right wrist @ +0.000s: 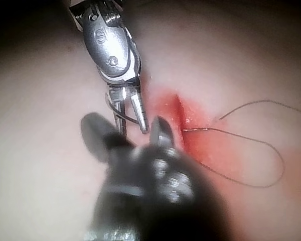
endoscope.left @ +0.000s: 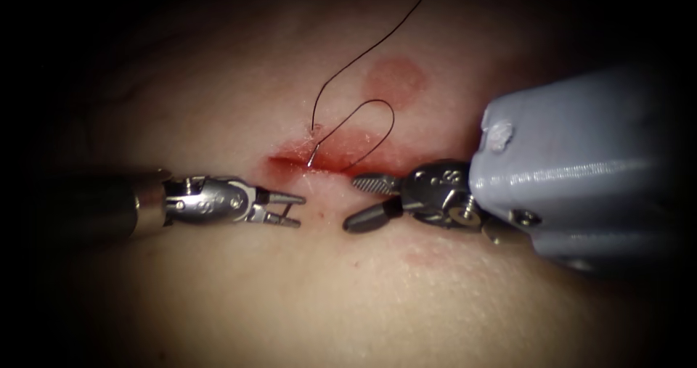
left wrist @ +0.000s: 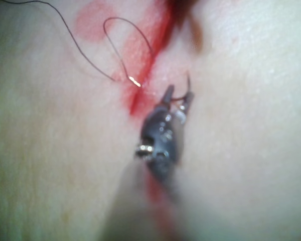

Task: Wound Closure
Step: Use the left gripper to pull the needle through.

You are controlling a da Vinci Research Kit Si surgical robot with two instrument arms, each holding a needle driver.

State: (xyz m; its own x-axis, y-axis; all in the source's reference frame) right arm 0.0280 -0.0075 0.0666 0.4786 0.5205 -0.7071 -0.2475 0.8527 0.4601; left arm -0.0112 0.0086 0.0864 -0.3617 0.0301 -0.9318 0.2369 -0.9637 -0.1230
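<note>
On the endoscope I see my left tool [endoscope.left: 292,210] and right tool [endoscope.left: 370,202] both parted, holding nothing, just below the cut [endoscope.left: 327,159] in the tissue [endoscope.left: 239,295]. The needle [endoscope.left: 313,154] sits in the cut, its bright end showing, thread [endoscope.left: 363,56] looping above.

Left wrist: needle [left wrist: 135,81] glints at the cut [left wrist: 140,93] and its front part lies between the spread jaws of the left tool [left wrist: 179,97].

Right wrist: both tools gape, right tool [right wrist: 128,135] and left tool [right wrist: 132,115], just beside the cut [right wrist: 183,118], thread [right wrist: 251,143] looped beyond.

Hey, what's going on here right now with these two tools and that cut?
Bench suturing practice on pale pork-belly tissue with a red-stained cut. The left arm's metal tool and the right arm's tool both sit just below the cut, jaws open, holding nothing. A shiny bit of the curved steel needle shows at the cut, apparently lodged in the tissue. Thin dark thread loops above it and trails upward.
</note>
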